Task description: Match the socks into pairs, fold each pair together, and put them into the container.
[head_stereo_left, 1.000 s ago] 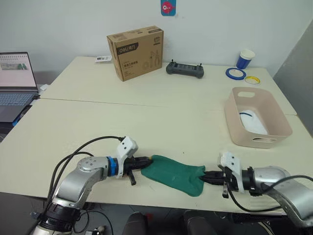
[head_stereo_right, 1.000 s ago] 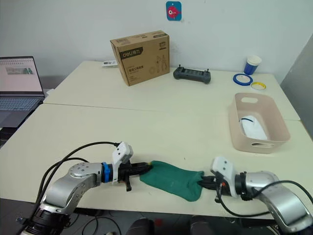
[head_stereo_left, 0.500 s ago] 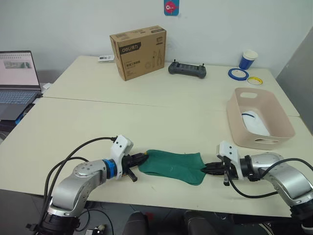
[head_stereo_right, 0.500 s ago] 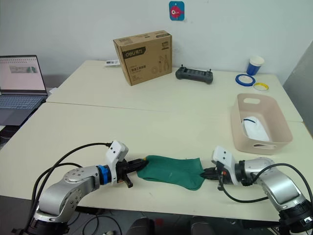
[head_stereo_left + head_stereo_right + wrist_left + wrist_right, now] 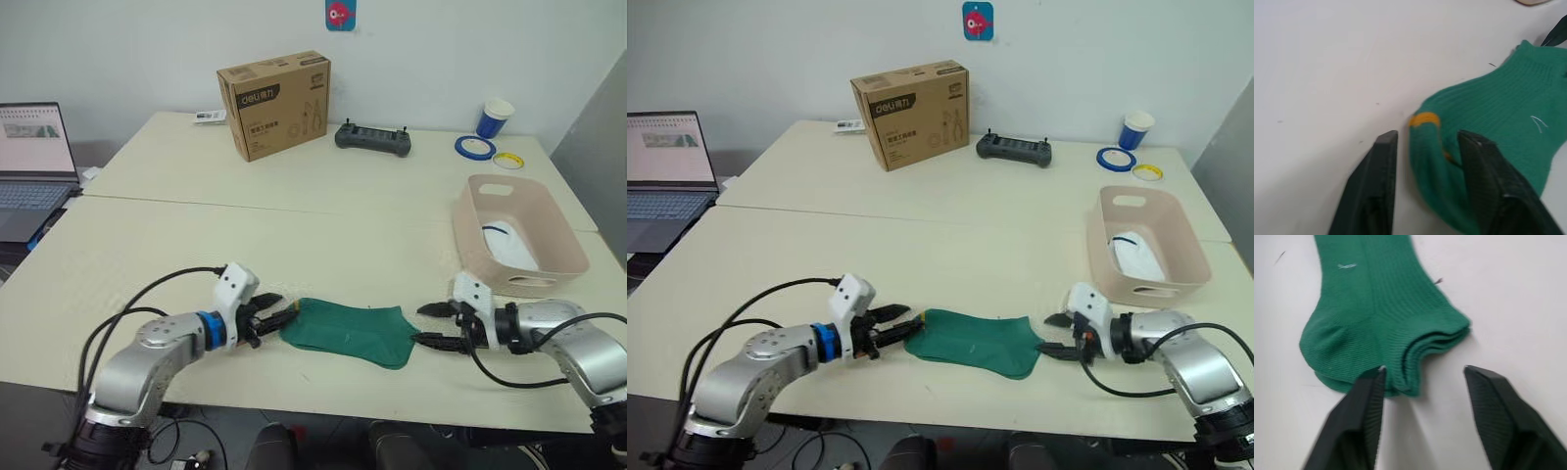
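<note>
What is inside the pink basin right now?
The pink basin holds white socks with a dark cuff stripe. Anything beneath them or behind the near wall is hidden.

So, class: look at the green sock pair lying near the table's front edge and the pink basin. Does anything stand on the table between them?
Nothing visible does. The green sock pair and the pink basin are separated by bare table; the right gripper sits open at the pair's basin-side end.

The container's (image 5: 470, 257) wall is hiding part of a white sock (image 5: 506, 245) inside; the laptop (image 5: 29, 166) is running off the frame's edge.
</note>
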Robot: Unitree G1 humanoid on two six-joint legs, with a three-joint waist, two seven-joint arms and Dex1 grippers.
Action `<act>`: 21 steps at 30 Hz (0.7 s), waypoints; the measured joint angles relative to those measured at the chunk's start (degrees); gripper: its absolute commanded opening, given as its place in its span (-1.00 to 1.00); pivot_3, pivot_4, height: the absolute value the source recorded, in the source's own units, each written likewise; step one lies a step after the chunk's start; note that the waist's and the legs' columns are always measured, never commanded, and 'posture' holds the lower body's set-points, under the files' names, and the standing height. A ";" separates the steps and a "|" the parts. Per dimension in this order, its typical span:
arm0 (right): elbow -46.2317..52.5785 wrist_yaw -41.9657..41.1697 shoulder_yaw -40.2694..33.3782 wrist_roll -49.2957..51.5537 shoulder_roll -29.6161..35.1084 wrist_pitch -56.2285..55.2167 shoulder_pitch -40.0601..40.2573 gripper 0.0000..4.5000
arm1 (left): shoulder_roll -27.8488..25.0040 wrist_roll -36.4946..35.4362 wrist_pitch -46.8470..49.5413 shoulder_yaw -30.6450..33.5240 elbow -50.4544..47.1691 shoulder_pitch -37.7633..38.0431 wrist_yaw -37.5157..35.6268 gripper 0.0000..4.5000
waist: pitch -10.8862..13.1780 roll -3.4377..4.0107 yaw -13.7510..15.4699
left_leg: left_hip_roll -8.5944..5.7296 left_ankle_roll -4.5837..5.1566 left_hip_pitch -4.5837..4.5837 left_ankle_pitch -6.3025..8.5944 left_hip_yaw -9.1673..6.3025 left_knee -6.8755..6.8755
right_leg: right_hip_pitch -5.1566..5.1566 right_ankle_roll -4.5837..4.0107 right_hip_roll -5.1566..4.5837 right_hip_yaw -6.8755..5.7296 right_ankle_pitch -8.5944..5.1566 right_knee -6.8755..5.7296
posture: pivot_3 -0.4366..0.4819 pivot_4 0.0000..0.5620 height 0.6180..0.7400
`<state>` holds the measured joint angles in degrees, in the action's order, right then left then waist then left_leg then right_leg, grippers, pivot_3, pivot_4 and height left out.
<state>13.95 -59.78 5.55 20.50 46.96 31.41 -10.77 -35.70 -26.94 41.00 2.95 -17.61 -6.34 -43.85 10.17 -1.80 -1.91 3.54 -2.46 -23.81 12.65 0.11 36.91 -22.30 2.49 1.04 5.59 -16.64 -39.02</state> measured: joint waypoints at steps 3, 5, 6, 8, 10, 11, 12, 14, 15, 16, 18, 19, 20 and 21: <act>3.41 0.44 -2.15 2.88 -1.63 0.84 -2.13 0.16 | -4.61 -0.92 -3.48 2.83 0.76 -0.28 -5.45 0.34 | 0.02 0.02 -0.35 | 0.03 0.00 0.02 0.00 0.00 -0.02 | -0.01 -0.02 0.02 -0.01 0.00 -0.01 | -0.05 -0.47 1.00; 5.25 2.30 -1.67 3.54 -6.09 0.55 -4.36 -0.02 | -5.85 -0.81 -7.55 3.03 1.97 -1.95 -9.27 0.15 | 0.02 0.01 -0.39 | 0.02 0.00 0.01 0.00 -0.03 -0.03 | -0.01 -0.03 0.03 -0.05 0.00 -0.01 | -0.05 -0.47 1.00; 5.76 2.89 -0.69 3.39 -7.71 0.25 -4.91 -0.17 | -5.81 -0.81 -9.12 2.49 2.11 -3.01 -10.90 0.05 | 0.02 0.01 -0.38 | 0.02 -0.01 0.01 0.00 -0.01 -0.03 | -0.01 -0.03 0.02 -0.04 0.00 0.00 | -0.05 -0.47 1.00; 6.08 3.78 3.68 2.25 -10.97 -0.74 -5.64 -0.48 | -5.83 -0.81 -12.68 -0.20 2.12 -4.88 -15.56 -0.22 | 0.02 0.01 -0.13 | -0.02 -0.01 -0.03 0.00 0.03 -0.02 | 0.00 -0.02 -0.02 -0.02 -0.01 0.05 | -0.05 -0.47 1.00; 5.78 4.59 7.21 0.45 -13.08 -1.49 -5.63 -0.78 | -5.84 0.76 -15.74 -3.69 2.45 -5.55 -18.49 -0.50 | 0.02 0.02 0.12 | -0.08 -0.01 -0.10 0.00 0.07 -0.03 | -0.02 -0.03 -0.09 0.01 -0.02 0.07 | -0.05 -0.47 1.00; 5.60 4.86 7.88 0.05 -13.63 -1.82 -5.63 -0.92 | -5.84 1.56 -16.61 -4.89 2.72 -5.64 -19.14 -0.62 | 0.02 0.01 0.13 | -0.08 -0.01 -0.10 0.00 0.06 -0.02 | -0.02 -0.04 -0.09 0.01 -0.01 0.08 | -0.05 -0.47 1.00; 4.68 5.26 9.49 -1.70 -14.52 -3.01 -5.72 -1.00 | -5.82 4.02 -19.09 -7.94 4.18 -6.22 -20.51 -0.77 | 0.02 0.01 0.14 | -0.08 -0.01 -0.09 0.00 0.06 -0.02 | -0.01 -0.06 -0.08 0.00 0.00 0.09 | -0.05 -0.47 1.00; 2.32 5.76 12.16 -4.14 -15.75 -4.88 -5.61 -1.00 | -5.40 7.93 -22.62 -12.22 7.34 -7.60 -21.72 -0.99 | 0.02 0.01 0.14 | -0.07 0.00 -0.08 0.00 0.03 -0.02 | -0.02 -0.05 -0.04 -0.03 -0.01 0.06 | -0.05 -0.47 1.00; 1.03 5.99 13.17 -5.13 -15.95 -5.59 -5.37 -1.00 | -5.07 9.22 -23.61 -13.27 8.73 -8.03 -21.86 -0.99 | 0.02 0.02 0.11 | -0.05 0.00 -0.09 0.00 0.04 -0.02 | -0.05 -0.07 -0.02 -0.02 -0.02 0.03 | -0.05 -0.47 1.00; -0.61 6.28 13.73 -6.06 -15.96 -6.38 -4.78 -1.00 | -4.43 10.52 -24.59 -14.15 10.83 -8.58 -21.80 -0.99 | 0.02 0.02 0.11 | -0.04 0.00 -0.07 0.00 0.02 -0.01 | -0.04 -0.07 -0.02 -0.03 -0.02 0.00 | -0.05 -0.47 1.00; -3.24 6.66 13.75 -7.17 -15.90 -7.49 -3.50 -1.00 | -3.47 11.98 -25.94 -14.57 14.15 -9.10 -21.70 -0.99 | 0.02 0.02 0.09 | -0.02 0.00 -0.08 0.00 0.03 0.01 | -0.04 -0.05 -0.01 -0.02 -0.04 -0.01 | -0.05 -0.47 1.00; -3.93 6.59 13.72 -7.77 -15.68 -8.62 -3.15 -1.00 | -3.16 12.23 -26.25 -14.65 15.11 -9.11 -21.70 -0.99 | 0.02 0.02 0.09 | -0.02 0.00 -0.07 0.00 0.04 0.00 | -0.04 -0.03 -0.01 -0.01 -0.04 -0.01 | -0.05 -0.47 1.00; -3.99 6.44 13.72 -8.06 -15.53 -9.50 -3.13 -1.00 | -2.97 12.44 -26.31 -14.84 15.74 -9.11 -21.69 -0.99 | 0.02 0.02 0.07 | -0.02 0.00 -0.07 0.00 0.03 0.00 | -0.04 -0.02 -0.01 -0.02 -0.05 -0.01 | -0.05 -0.47 1.00; -3.92 6.18 13.60 -8.21 -14.92 -10.27 -2.68 -1.00 | -2.59 12.60 -26.29 -14.95 16.11 -9.25 -21.66 -0.99 | 0.02 0.02 0.07 | -0.02 0.00 -0.07 0.00 0.03 0.00 | -0.03 -0.02 0.00 -0.02 -0.04 -0.01 | -0.05 -0.47 1.00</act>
<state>10.02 -53.61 19.16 12.29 32.04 21.14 -13.45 -38.29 -14.34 14.71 -12.00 -1.50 -15.59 -65.51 10.18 -1.78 -1.84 3.53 -2.46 -23.89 12.65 0.14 36.91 -22.34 2.47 1.04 5.57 -16.69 -39.03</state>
